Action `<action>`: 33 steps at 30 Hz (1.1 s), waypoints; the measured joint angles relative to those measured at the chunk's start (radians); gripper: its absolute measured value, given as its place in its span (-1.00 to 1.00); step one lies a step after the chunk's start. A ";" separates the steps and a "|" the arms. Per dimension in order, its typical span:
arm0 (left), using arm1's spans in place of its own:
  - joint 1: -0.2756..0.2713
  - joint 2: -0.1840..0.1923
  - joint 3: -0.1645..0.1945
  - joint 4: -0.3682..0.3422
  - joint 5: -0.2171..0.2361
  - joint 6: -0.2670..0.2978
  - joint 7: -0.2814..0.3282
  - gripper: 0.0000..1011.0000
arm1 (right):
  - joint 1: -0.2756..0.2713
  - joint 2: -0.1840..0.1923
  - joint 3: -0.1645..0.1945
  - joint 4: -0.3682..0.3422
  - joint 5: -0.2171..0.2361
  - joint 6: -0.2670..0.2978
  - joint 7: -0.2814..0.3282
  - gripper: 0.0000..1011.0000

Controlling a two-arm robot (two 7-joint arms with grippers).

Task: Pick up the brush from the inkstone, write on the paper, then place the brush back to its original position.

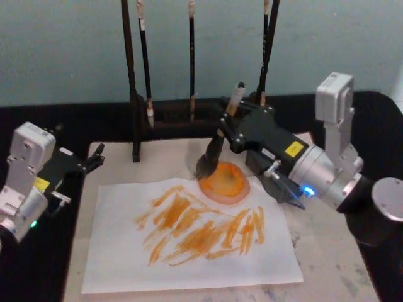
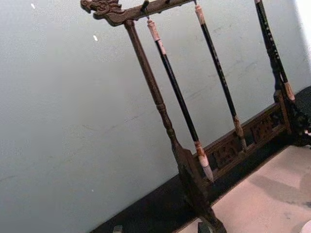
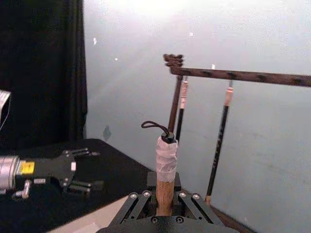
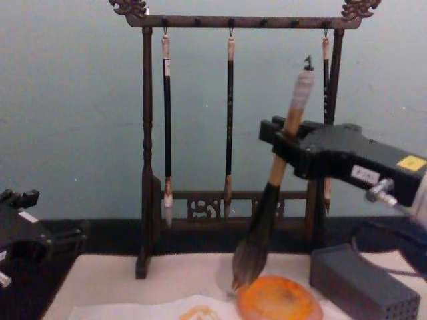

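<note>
While tilted, brush point(image 4: 270, 183) within right jaws.

Soft, even light; bright glare on the wall point(image 3: 146, 14); faint shadows.

pale blue-green wall point(image 4: 67, 133) — black tabletop point(image 1: 378, 126) beneath

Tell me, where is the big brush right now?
In the head view, the right gripper holds the brush tilted, its tuft at the left edge of the orange inkstone, before the brush rack.
</note>
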 joint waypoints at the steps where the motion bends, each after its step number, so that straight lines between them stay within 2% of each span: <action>1: 0.000 0.000 0.000 0.000 0.000 0.000 0.000 0.98 | 0.004 -0.005 -0.006 0.008 -0.014 -0.010 0.000 -0.69; 2: 0.000 0.000 0.000 0.000 0.000 0.000 0.000 0.98 | 0.014 -0.016 -0.019 0.029 -0.051 -0.034 0.000 -0.69; 3: 0.000 0.000 0.000 0.000 0.000 0.000 0.000 0.98 | 0.014 -0.016 -0.019 0.029 -0.051 -0.034 0.000 -0.69; 4: 0.000 0.000 0.000 0.000 0.000 0.000 0.000 0.98 | 0.023 -0.026 -0.027 0.048 -0.077 -0.049 0.001 -0.69; 6: 0.000 0.000 0.000 0.000 0.000 0.000 0.000 0.98 | 0.029 -0.037 -0.033 0.065 -0.098 -0.061 0.003 -0.69; 21: 0.000 0.000 0.000 0.000 0.000 0.000 0.000 0.98 | 0.032 -0.070 -0.014 0.111 -0.133 -0.061 0.023 -0.69; 33: 0.000 0.000 0.000 0.000 0.000 0.000 0.000 0.98 | 0.029 -0.094 0.001 0.121 -0.147 -0.054 0.049 -0.69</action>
